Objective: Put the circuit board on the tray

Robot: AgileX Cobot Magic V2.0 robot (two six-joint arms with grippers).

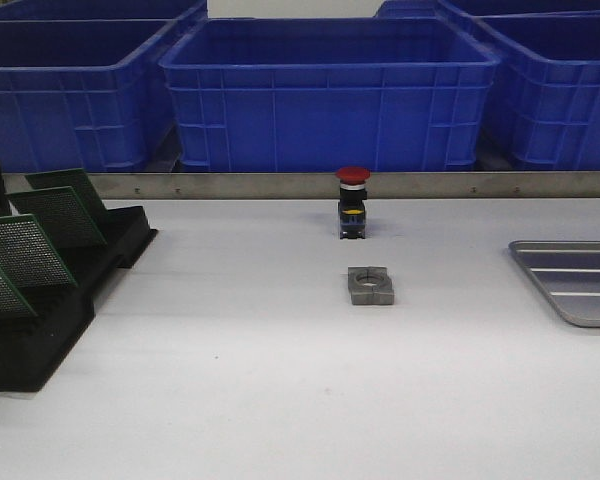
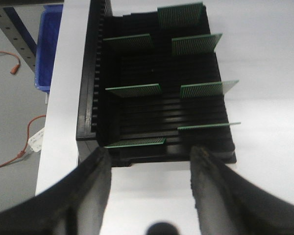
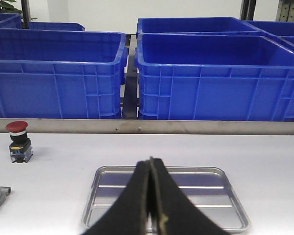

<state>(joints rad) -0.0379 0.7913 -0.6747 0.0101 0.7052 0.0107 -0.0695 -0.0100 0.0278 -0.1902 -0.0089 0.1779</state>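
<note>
Several green circuit boards (image 1: 58, 214) stand in a black slotted rack (image 1: 90, 285) at the table's left; the left wrist view shows them from above (image 2: 134, 90). My left gripper (image 2: 149, 156) is open and empty, just short of the rack's (image 2: 100, 98) near end, with one board (image 2: 137, 142) close ahead of the fingers. The silver ribbed tray (image 1: 580, 285) lies empty at the table's right edge. My right gripper (image 3: 151, 164) is shut and empty, hovering over the tray's (image 3: 108, 176) near side. Neither gripper shows in the front view.
A red-capped push button (image 1: 352, 203) stands mid-table, with a grey metal block (image 1: 370, 285) in front of it. Blue plastic bins (image 1: 325, 95) line the back behind a metal rail. The table's left edge (image 2: 51, 147) runs beside the rack.
</note>
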